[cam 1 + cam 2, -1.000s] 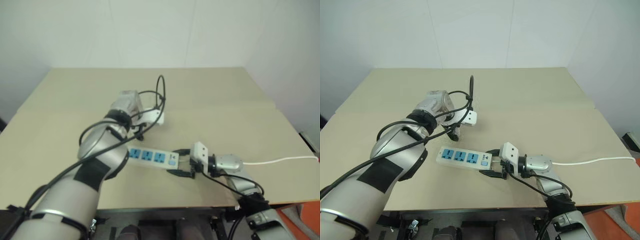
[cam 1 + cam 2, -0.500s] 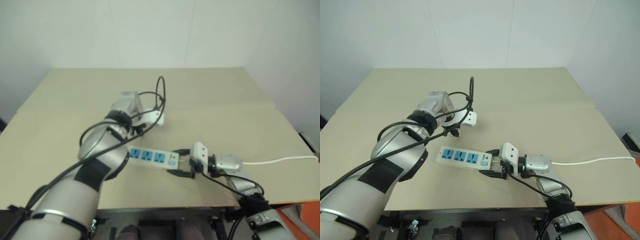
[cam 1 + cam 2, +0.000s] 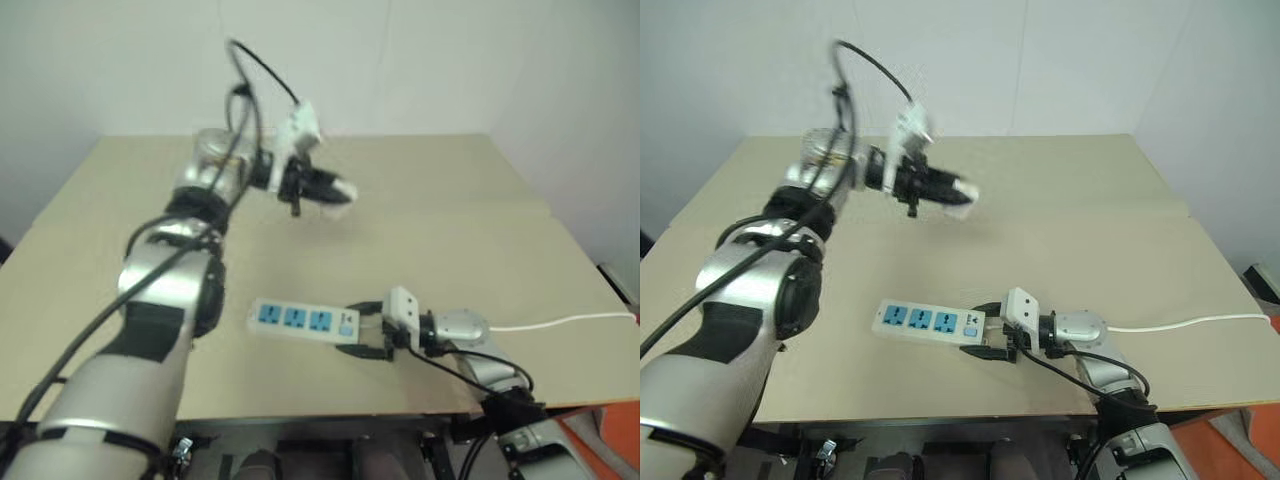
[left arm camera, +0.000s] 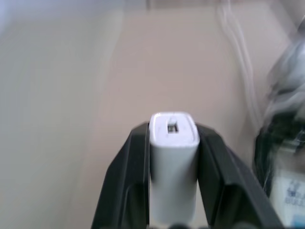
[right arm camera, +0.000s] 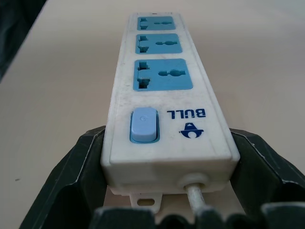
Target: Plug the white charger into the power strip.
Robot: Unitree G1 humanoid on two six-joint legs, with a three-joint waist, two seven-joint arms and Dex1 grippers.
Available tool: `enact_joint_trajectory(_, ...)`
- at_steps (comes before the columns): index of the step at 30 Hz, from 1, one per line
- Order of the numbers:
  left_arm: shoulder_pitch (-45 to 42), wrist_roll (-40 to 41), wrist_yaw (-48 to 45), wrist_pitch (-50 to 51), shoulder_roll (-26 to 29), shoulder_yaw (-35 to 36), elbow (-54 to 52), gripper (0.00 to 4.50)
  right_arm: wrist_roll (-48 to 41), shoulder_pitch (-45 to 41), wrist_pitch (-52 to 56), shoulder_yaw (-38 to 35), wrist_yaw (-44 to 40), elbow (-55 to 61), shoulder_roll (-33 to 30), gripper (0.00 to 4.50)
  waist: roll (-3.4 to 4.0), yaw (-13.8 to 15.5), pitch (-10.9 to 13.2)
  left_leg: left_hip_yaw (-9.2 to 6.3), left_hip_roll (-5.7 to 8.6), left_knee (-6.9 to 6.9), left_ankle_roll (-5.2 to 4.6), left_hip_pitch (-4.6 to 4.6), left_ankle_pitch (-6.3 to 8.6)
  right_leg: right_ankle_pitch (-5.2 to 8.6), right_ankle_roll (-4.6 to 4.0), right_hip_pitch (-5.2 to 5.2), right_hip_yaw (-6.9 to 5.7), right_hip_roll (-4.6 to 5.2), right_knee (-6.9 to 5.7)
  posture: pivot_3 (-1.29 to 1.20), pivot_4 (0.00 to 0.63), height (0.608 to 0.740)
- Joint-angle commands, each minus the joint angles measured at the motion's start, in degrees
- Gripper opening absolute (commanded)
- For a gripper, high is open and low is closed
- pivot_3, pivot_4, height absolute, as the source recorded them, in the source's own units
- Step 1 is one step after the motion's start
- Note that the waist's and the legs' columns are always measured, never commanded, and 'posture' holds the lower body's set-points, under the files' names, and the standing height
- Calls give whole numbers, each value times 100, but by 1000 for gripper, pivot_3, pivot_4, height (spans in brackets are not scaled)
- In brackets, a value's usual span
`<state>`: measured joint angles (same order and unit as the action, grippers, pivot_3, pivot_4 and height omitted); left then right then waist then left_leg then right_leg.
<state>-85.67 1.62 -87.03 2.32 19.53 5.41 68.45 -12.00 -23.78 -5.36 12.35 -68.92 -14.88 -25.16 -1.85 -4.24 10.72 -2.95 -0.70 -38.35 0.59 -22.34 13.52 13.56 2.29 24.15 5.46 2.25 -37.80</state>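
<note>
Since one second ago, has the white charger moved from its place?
Yes. The left gripper, shut on the white charger, has lifted it off the table, above the power strip, which lies as before in the right gripper.

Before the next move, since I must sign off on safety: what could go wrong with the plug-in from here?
The left hand pinches the white charger by two sides only; it may twist or slip when pressed into a socket. The right hand clasps only the switch end of the power strip, so the far end could pivot. The strip's cord trails off the table and might tug.
</note>
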Motion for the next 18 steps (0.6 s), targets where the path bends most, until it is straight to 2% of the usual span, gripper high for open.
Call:
enact_joint_trajectory(1,723,1024,-383,762,124,545,-1149,1004,-97,-133,53,113,-377,-77,-6,3419,1,-2,-1,0,-1,0,0,4,0,0,0,-2,0,0,-5,0,150,740)
enact_joint_trajectory(4,1908,2065,-530,1947,247,634,-2680,1004,11,-317,80,194,-343,-224,109,3419,4,-41,-3,-1,-4,-5,0,9,0,0,-1,-1,2,-1,-18,0,150,740)
enact_joint_trajectory(7,3084,2519,-442,2678,241,514,-4127,1004,49,-470,73,238,-344,-381,257,3419,4,-106,-3,-7,-11,-6,0,2,0,-3,-5,7,-2,-3,-29,0,150,740)
enact_joint_trajectory(9,3562,2745,-204,3037,203,448,-4725,1004,94,-528,52,255,-345,-475,318,3419,4,-115,-3,-14,-12,-7,0,-4,0,-4,-7,10,-6,-3,-30,0,150,740)
enact_joint_trajectory(13,3953,3040,262,3379,56,445,-5033,1004,192,-575,-9,305,-332,-634,410,3419,2,-81,-4,-16,-8,-21,0,1,0,-4,-7,2,-7,1,-23,0,150,740)
enact_joint_trajectory(18,4317,2986,195,3160,51,-13,-5251,1004,240,-468,5,319,-312,-547,436,3419,2,-117,-21,-8,-8,-7,1,19,0,-4,-7,-6,-4,0,-22,0,150,740)
